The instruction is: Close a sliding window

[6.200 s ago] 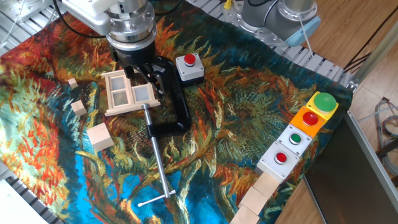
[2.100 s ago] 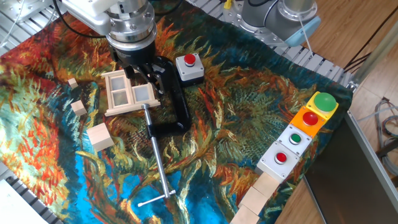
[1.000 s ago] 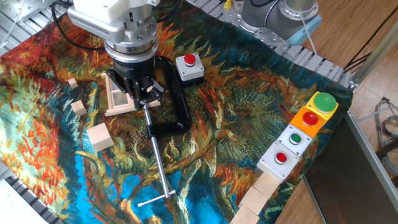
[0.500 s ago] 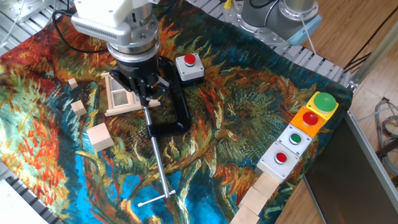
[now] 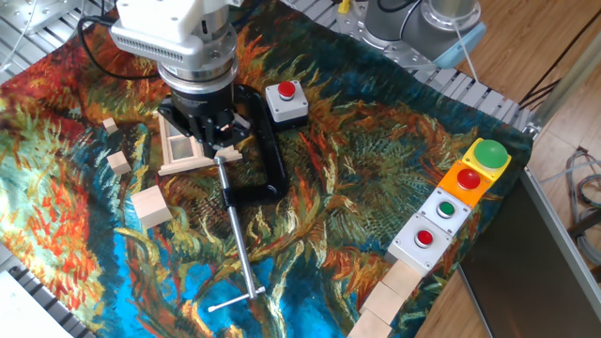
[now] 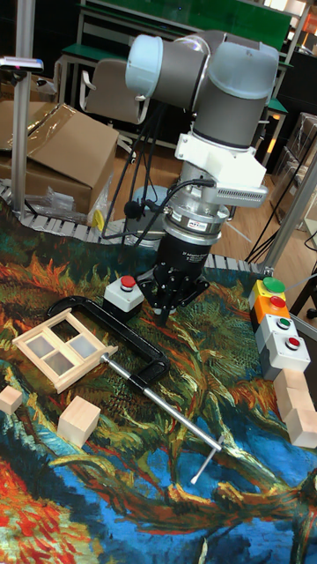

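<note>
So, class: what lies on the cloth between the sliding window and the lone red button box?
In the tall fixed view, the black C-clamp's curved frame lies between the sliding window and the red button box.

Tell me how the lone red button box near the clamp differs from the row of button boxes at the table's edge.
The lone red button box is single, grey, beside the black clamp. The row of button boxes has four: green on yellow, red on orange, then green and red on grey. The row's top green button is larger and domed. Both rest on the patterned cloth.
</note>
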{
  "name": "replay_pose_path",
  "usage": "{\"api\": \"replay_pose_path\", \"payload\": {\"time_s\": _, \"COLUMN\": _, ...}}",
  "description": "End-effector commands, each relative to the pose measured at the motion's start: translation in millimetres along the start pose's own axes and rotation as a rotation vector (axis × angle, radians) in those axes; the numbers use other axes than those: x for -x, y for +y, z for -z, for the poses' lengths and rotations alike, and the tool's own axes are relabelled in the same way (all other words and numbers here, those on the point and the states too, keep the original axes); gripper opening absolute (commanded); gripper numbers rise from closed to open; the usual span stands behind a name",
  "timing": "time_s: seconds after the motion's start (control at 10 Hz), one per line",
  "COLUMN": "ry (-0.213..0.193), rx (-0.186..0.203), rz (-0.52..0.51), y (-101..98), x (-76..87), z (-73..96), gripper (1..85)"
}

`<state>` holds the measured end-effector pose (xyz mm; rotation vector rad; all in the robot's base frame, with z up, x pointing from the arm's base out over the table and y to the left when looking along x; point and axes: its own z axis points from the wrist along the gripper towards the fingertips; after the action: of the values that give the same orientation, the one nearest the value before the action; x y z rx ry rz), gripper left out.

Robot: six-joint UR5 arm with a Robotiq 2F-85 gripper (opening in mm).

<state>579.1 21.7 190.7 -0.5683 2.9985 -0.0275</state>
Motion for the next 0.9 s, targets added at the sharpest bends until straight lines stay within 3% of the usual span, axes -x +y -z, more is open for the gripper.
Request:
{"api": "replay_pose_path", "payload": {"time_s": 0.0, "ry": -0.007, "rx": 0.012, "rz": 0.026, "y": 1.1, "x": 5.1, "z": -7.6, "gripper": 1.3}}
{"api": "replay_pose_path", "payload": {"time_s": 0.2, "ry": 0.031, "rx": -0.036, "rz": 0.072, "y": -22.1, "x": -8.5, "z": -27.9, "gripper": 1.3}}
{"api": "replay_pose_path", "payload": {"time_s": 0.4, "ry": 0.046, "rx": -0.034, "rz": 0.108, "y": -39.4, "x": -31.3, "z": -32.1, "gripper": 1.3}}
{"api": "replay_pose_path", "payload": {"time_s": 0.8, "ry": 0.048, "rx": -0.035, "rz": 0.065, "y": -42.4, "x": -37.3, "z": -31.5, "gripper": 1.3}}
